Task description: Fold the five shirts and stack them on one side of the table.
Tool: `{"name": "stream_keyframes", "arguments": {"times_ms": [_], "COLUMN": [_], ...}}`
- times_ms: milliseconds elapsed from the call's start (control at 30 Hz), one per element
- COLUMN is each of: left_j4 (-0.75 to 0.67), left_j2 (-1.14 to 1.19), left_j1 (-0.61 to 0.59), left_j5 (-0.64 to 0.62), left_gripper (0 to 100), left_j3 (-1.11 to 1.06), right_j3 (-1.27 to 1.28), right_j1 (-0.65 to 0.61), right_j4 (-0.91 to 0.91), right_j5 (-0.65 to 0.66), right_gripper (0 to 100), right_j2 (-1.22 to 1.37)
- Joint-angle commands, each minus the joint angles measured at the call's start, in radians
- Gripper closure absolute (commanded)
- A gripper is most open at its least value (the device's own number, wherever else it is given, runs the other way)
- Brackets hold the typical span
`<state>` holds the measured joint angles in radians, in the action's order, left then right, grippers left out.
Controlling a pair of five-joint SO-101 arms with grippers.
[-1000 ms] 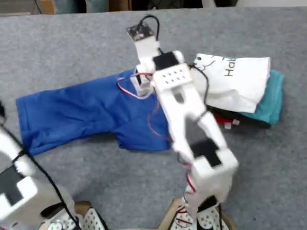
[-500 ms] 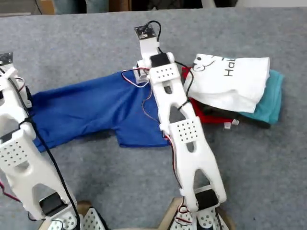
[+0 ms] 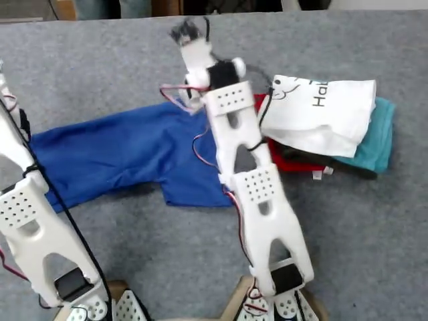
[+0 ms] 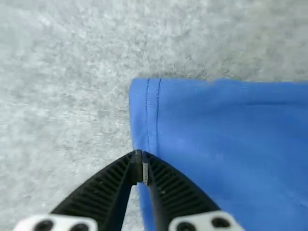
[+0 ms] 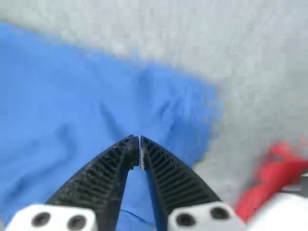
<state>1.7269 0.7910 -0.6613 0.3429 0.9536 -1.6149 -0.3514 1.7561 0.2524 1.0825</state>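
**Blue shirt, a closed pincer at each end**

The right arm [image 3: 251, 174] crosses the blue shirt [image 3: 120, 157] and hides its end nearest the stack. The left arm [image 3: 27, 214] is cut off by the frame's edge at the shirt's other end. The shirt lies flat on the grey table [image 3: 100, 60] as a long band, with one flap reaching toward the arms' bases and a double-stitched hem at the left arm's end. The left gripper [image 4: 140, 166] sits at that hem, fingers pressed together, and the right gripper [image 5: 139, 149] is likewise closed over a rumpled corner (whether either has cloth caught, I cannot tell). Just beside that corner, a white shirt [image 3: 328, 117] tops the stack. Under it only edges show: a red shirt [image 3: 294, 160], a teal shirt [image 3: 380, 140] and a dark garment [image 3: 348, 170].
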Motion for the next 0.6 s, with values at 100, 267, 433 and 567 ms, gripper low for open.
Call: {"name": "stream_keyframes", "arguments": {"times_ms": [100,267,433,567], "left_j4": [0.035,0.032,-0.026,-0.184], "left_j2": [-0.222,-0.463,-0.690,-0.931], "left_j1": [-0.044,-0.058,-0.074,-0.073], "left_j5": [0.040,0.066,0.012,0.002], "left_gripper": [97,97,97,97], "left_j3": [-0.036,-0.318,-0.677,-1.026], "right_j3": [0.340,0.917,1.431,1.770], "right_j1": [-0.052,-0.095,-0.155,-0.219], "right_j4": [0.015,0.009,-0.075,-0.262], "right_j5": [0.218,0.445,0.509,0.649], "right_gripper": [98.4,98.3,98.3,98.3], "right_j2": [-0.516,-0.877,-1.125,-1.268]}}
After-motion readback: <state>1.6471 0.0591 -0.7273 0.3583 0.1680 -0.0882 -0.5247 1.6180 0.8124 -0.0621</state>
